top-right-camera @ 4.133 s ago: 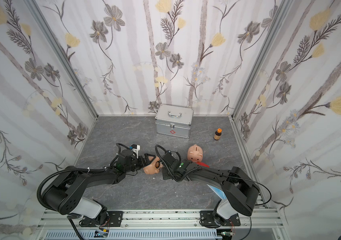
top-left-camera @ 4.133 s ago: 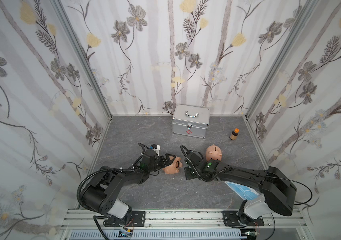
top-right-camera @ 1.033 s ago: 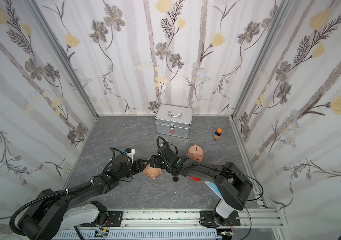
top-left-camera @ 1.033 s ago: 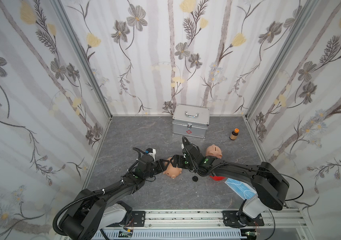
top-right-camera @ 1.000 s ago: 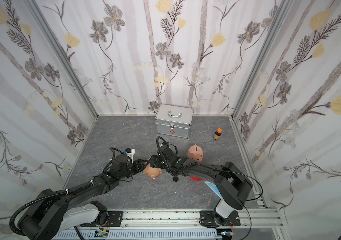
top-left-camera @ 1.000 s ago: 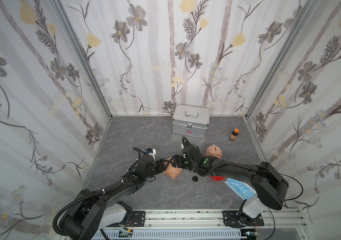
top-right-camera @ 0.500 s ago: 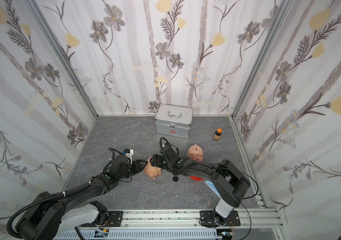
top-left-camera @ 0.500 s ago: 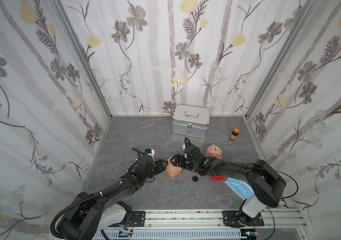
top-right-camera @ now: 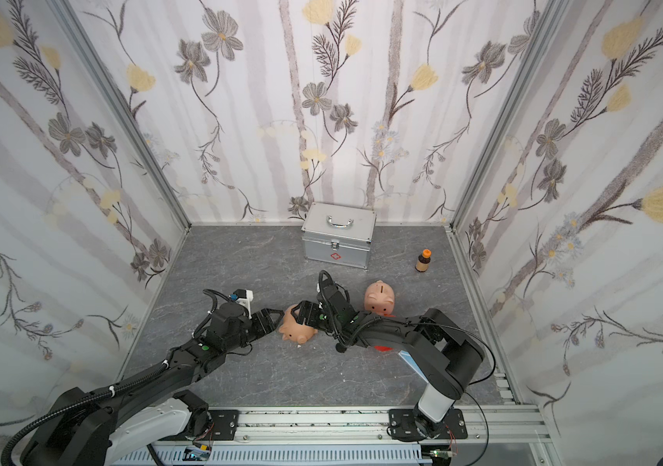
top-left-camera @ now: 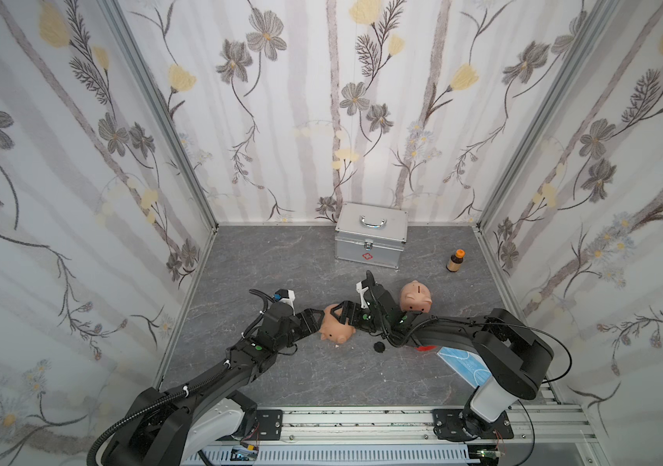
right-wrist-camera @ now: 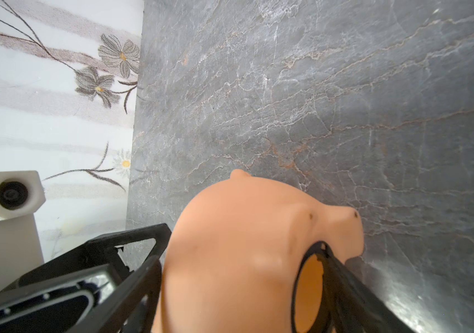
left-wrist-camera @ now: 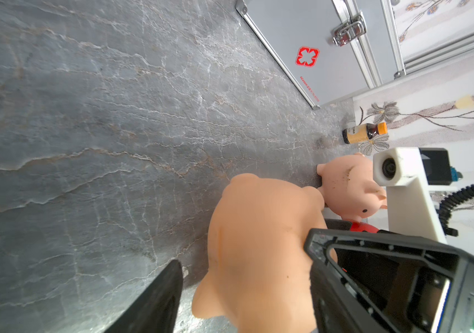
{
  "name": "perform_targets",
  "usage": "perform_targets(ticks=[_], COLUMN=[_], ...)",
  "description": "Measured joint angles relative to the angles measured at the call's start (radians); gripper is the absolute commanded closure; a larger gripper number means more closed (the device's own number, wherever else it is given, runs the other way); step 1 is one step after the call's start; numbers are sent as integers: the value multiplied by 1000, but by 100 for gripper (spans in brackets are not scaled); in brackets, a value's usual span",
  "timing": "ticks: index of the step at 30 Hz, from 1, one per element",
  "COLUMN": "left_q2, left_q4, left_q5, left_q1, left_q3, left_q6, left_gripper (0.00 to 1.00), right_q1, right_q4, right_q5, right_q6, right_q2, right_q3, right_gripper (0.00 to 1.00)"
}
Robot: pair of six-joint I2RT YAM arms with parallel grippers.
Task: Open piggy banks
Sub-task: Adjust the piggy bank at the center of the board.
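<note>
The near piggy bank [top-left-camera: 335, 330] lies on its side on the worktop [top-left-camera: 281, 262], between the two grippers. The right gripper [top-left-camera: 345, 318] pinches its soft body with the jaws wide apart. One finger [right-wrist-camera: 342, 288] crosses the round belly opening [right-wrist-camera: 309, 288], which has no stopper in it. A black plug [top-left-camera: 379, 347] lies loose just beside the right arm, so I judge that this pig is already open. The left gripper [top-left-camera: 318, 321] is spread: one finger [left-wrist-camera: 160, 299] stands clear of the pig, and the other seems to touch it. To do this step well, the left arm should pull straight back without dragging the pig, and the right gripper should squeeze only gently. The second pink piggy bank [top-left-camera: 414, 296] stands just behind, and the red one [left-wrist-camera: 361, 227] is mostly hidden.
</note>
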Motion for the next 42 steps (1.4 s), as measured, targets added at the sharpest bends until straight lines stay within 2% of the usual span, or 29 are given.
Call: perform_targets(ticks=[4,8,15,27,36,42], left_q2=[-12,-5,34,127,124,143], left_q4=[5,31,117,239,257,270], left_q5=[-4,8,24,49,-17,-76], left_q1=[10,11,11,-12,-87,-126], left_q3=[-17,-37,-53,-50,-36,-54], left_q6=[-19,-46,-91,-123,-114,-173], left_gripper=[6,0,0,0,0,0], right_q1=[-11,-32,-69,-131,-135,-136], right_q4=[77,192,375,567,584,597], right_q5=[-26,-63,-132,-216,-220,-219], right_q6=[8,29,80,188,218,242], right_q2=[3,12,41,103,107,107], right_q3=[-39,-97,-170,-222,-228,-236], right_gripper=[15,16,18,19,19,19])
